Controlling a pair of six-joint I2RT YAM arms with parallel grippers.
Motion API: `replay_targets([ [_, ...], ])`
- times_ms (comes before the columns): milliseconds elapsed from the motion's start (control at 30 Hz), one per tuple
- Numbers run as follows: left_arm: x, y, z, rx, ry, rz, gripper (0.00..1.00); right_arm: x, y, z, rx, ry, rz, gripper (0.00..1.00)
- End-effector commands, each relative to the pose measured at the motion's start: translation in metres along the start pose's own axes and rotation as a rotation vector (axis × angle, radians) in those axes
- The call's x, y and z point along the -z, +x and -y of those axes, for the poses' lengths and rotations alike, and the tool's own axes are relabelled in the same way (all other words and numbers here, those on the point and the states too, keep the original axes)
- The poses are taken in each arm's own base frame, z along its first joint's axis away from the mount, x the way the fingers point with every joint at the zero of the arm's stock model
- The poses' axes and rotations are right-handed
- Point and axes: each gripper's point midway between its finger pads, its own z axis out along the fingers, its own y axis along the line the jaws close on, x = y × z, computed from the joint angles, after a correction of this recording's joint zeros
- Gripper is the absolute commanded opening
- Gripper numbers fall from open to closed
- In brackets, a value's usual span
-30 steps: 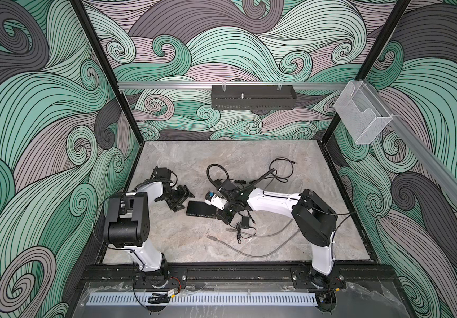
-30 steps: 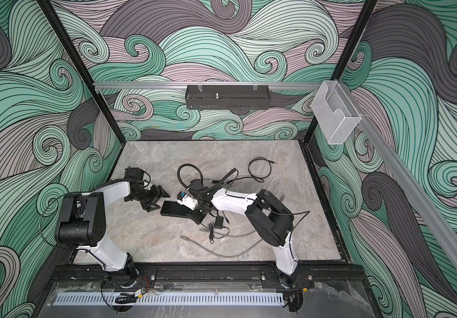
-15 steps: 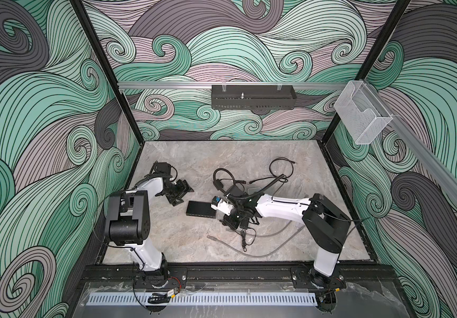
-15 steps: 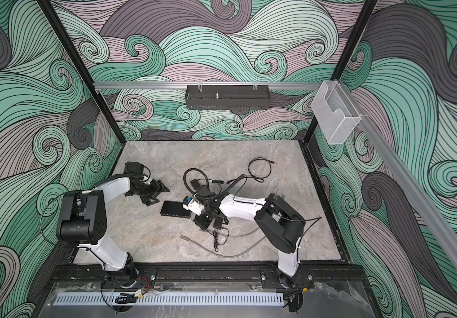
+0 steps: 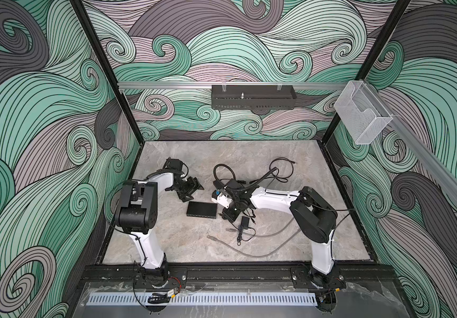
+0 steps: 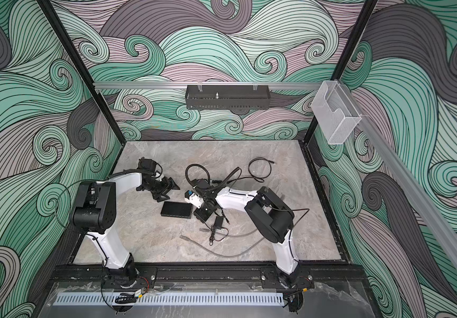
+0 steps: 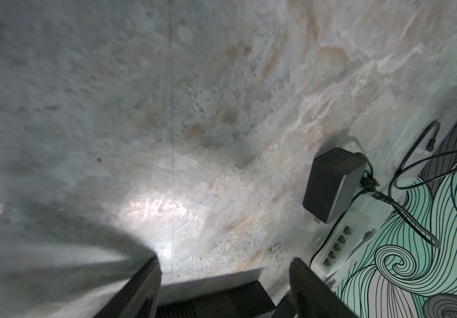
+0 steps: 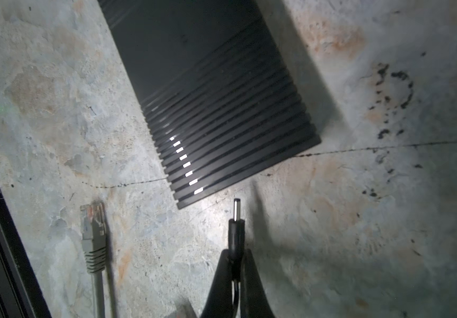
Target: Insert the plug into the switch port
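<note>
Two claws flank the switch [image 5: 202, 209]. The left claw [image 5: 191, 190] is spread and empty, with the switch just ahead of its fingers. The right claw [image 8: 235, 257] pinches the plug [image 8: 235, 219]. Its tip stops just short of the switch's ribbed end. A grey connector [image 8: 93, 223] lies beside this claw.

Between the plug [image 8: 236, 213] tip and the near end of the switch [image 8: 222, 110] only a narrow strip of bare table [image 8: 359, 234] is open. A grey network connector [image 8: 93, 228] lies beside this path (apart from both). In both top views, the grey cable [image 5: 252, 256] and the adapter [image 5: 245, 221] clutter the front right. The front left is free.
</note>
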Motion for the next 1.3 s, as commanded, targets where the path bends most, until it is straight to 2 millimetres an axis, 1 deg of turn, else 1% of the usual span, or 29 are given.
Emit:
replay_targets([
  [0,0.002,-0.002,0.005,0.002,0.009,-0.005,0.76,-0.002,-0.008,-0.016,0.023,-0.034,0.001,0.00],
  [267,0.000,-0.002,0.005,0.007,0.014,-0.007,0.76,-0.010,-0.010,-0.046,0.069,-0.067,0.006,0.00],
  [467,-0.003,0.000,0.009,0.011,0.034,-0.017,0.76,-0.006,-0.015,-0.054,0.088,-0.077,0.021,0.00],
  [533,0.002,-0.003,0.012,0.004,0.035,-0.006,0.77,-0.002,-0.011,-0.052,0.095,-0.064,0.020,0.00],
  [633,0.022,-0.012,0.006,-0.015,-0.036,0.074,0.80,0.008,0.000,-0.044,0.086,-0.030,0.020,0.00],
  [700,0.038,-0.015,-0.007,-0.012,-0.128,0.126,0.82,0.012,0.007,-0.035,0.059,-0.016,0.017,0.00],
  [767,0.048,-0.012,-0.020,-0.002,-0.204,0.154,0.82,0.015,0.010,-0.028,0.037,-0.017,0.018,0.00],
  [867,0.055,-0.006,-0.031,0.005,-0.251,0.175,0.82,0.014,0.012,-0.023,0.025,-0.017,0.014,0.00],
  [967,0.053,0.001,-0.037,-0.002,-0.266,0.154,0.82,0.011,0.007,-0.022,0.022,-0.028,0.010,0.00],
  [1067,0.041,0.008,-0.036,-0.006,-0.237,0.107,0.82,0.007,0.000,-0.022,0.013,-0.036,0.011,0.00],
  [1167,0.026,0.015,-0.028,-0.010,-0.195,0.056,0.82,0.001,-0.008,-0.021,0.006,-0.044,0.018,0.00],
  [1267,0.017,0.016,-0.017,-0.020,-0.156,0.033,0.82,-0.005,-0.013,-0.022,0.002,-0.056,0.017,0.00],
])
